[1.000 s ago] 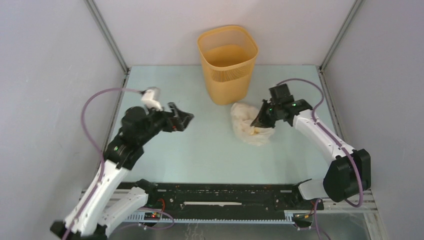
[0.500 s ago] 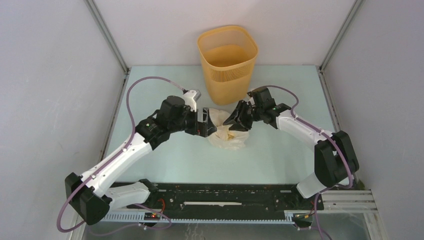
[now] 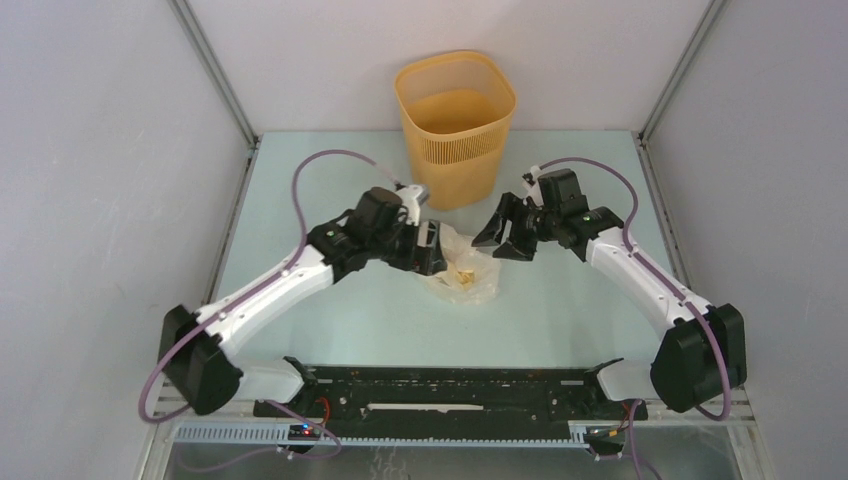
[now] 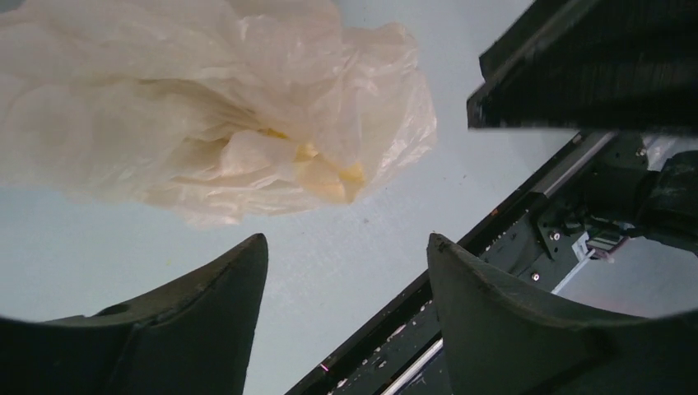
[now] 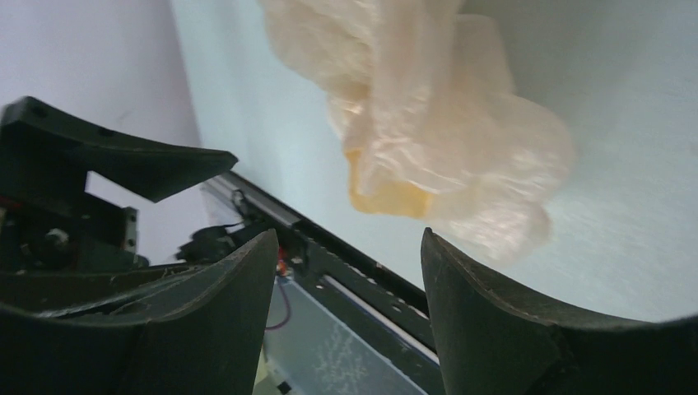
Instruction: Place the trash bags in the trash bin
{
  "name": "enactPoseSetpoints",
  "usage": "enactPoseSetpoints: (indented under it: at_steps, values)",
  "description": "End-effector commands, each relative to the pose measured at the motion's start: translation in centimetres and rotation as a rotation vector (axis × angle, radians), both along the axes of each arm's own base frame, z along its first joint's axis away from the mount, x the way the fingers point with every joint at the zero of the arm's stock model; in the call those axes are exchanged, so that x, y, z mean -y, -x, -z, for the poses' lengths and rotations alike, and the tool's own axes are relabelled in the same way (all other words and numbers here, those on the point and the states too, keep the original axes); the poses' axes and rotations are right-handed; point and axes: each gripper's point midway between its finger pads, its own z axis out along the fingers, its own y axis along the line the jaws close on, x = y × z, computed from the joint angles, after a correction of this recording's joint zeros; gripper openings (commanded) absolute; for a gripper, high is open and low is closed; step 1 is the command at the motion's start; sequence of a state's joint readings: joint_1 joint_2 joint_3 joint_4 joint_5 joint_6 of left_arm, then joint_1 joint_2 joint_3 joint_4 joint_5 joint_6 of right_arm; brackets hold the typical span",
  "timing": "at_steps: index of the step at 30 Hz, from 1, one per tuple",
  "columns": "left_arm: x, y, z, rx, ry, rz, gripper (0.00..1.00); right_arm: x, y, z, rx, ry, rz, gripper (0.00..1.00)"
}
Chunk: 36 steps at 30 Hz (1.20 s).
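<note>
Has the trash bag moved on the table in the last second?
Yes. The trash bag slid left; it now lies straight in front of the trash bin, not off its right corner.

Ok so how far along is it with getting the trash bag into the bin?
Nothing done yet: the trash bag lies crumpled on the table, outside the trash bin, which looks empty. In hand: the left end effector is open beside the bag; the right end effector is open, clear of it. Remaining: grip, lift and drop it in the bin.
</note>
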State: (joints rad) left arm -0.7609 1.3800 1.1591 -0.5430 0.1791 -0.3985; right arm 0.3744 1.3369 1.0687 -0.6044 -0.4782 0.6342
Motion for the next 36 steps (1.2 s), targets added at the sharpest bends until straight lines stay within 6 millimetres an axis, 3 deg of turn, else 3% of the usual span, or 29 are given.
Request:
enactPoseSetpoints:
  at_steps: [1,8,12,15,18,22,28,30,33,36]
  values:
    - [1.8,-1.5,0.3,0.012,-0.096,-0.013,0.71,2.7,2.0,1.3,0.000,0.158,-0.035,0.74]
    - [2.7,-2.3,5.2,-0.069,-0.254,-0.039,0.64,3.0,2.2,1.8,-0.019,0.180,-0.032,0.73]
    - [1.5,-2.8,6.2,-0.058,-0.340,-0.044,0.43,2.4,2.3,2.0,-0.025,0.188,-0.031,0.74]
    - [1.4,-2.5,4.5,-0.028,-0.304,-0.022,0.24,2.0,2.6,2.2,-0.015,0.206,-0.045,0.74]
    - [2.4,-1.4,2.1,-0.021,-0.203,0.035,0.12,1.2,3.0,2.5,-0.002,0.224,-0.078,0.75]
    - [3.3,-0.4,-0.7,-0.068,-0.004,0.076,0.05,0.2,3.5,3.3,-0.006,0.248,-0.105,0.76]
    - [2.6,-0.2,-3.9,-0.109,0.175,0.078,0.00,-0.7,3.3,4.0,-0.004,0.228,-0.065,0.76]
    - [1.8,-0.8,-4.3,-0.095,0.175,0.048,0.00,-0.3,2.4,3.4,0.011,0.206,-0.027,0.66]
    - [-0.6,-1.8,-5.1,-0.068,0.176,-0.034,0.00,1.7,1.3,2.7,0.044,0.212,0.048,0.35]
    - [-3.9,-3.4,-6.5,-0.011,0.204,-0.156,0.00,3.8,1.6,3.5,0.040,0.199,0.098,0.29]
